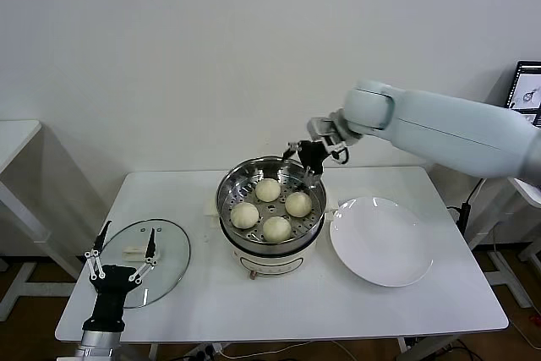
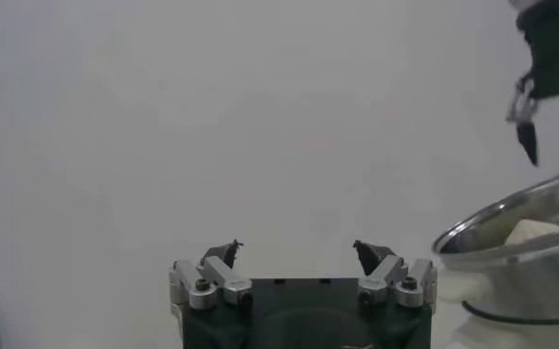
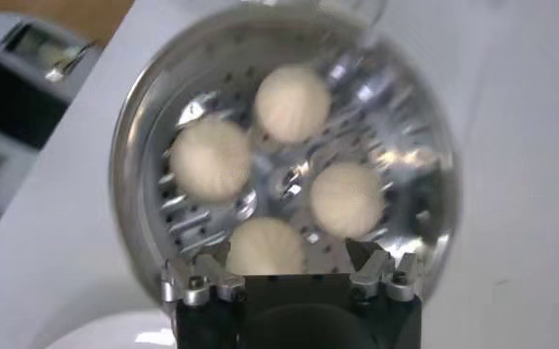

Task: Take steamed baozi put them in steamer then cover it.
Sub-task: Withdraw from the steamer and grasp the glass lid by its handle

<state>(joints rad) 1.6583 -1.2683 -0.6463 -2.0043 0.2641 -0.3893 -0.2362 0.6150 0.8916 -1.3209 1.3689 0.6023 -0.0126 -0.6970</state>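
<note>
The steamer [image 1: 230,185], a shiny steel pot on a white base, stands mid-table. Four steamed baozi lie on its perforated tray [image 3: 284,180]: one far [image 1: 268,189], one right [image 1: 297,204], one left [image 1: 245,214], one near [image 1: 276,228]. My right gripper [image 1: 305,162] hangs open and empty just above the pot's far rim; its wrist view looks down on the baozi [image 3: 293,102] between its open fingers [image 3: 287,258]. The cover [image 1: 169,253], a glass lid with a white handle [image 1: 133,251], lies flat at the table's left. My left gripper [image 1: 124,253] is open and empty over the lid's near side [image 2: 298,250].
A flat white plate [image 1: 382,241] lies empty right of the steamer. The table's front edge runs close below the lid. A second white table [image 1: 13,137] stands far left, and a monitor [image 1: 528,84] far right.
</note>
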